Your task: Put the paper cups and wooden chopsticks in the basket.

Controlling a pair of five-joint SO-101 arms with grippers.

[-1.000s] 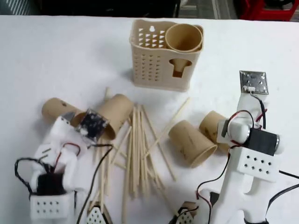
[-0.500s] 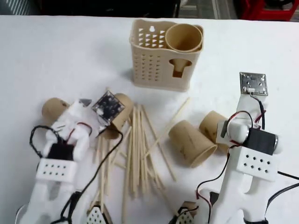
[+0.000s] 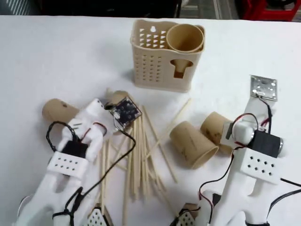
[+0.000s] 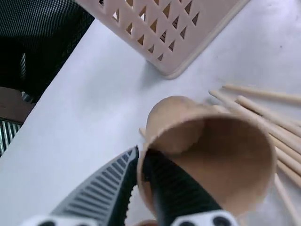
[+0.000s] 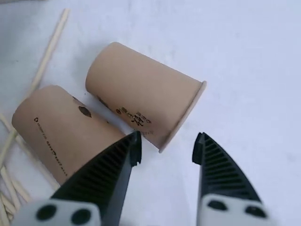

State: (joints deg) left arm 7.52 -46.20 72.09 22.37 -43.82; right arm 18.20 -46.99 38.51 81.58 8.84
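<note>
The cream perforated basket (image 3: 162,63) stands at the back with one paper cup (image 3: 185,37) in it. My left gripper (image 4: 141,157) is shut on the rim of another paper cup (image 4: 221,155), held over the pile of wooden chopsticks (image 3: 136,150) just in front of the basket (image 4: 178,33). That cup (image 3: 116,96) peeks out beyond the left arm's camera. My right gripper (image 5: 167,143) is open, its fingers on either side of the rim of a lying cup (image 5: 141,92), with a second cup (image 5: 61,132) beside it. A further cup (image 3: 56,109) lies at the left.
The two right-hand cups (image 3: 192,143) (image 3: 216,126) lie side by side by the right arm (image 3: 254,157). One chopstick (image 3: 174,120) stretches from the pile toward the basket. The white table (image 3: 70,56) has free room at the back left.
The left arm has carried its cup away from the left cup, across the chopsticks toward the basket. The right arm has shifted slightly to the right.
</note>
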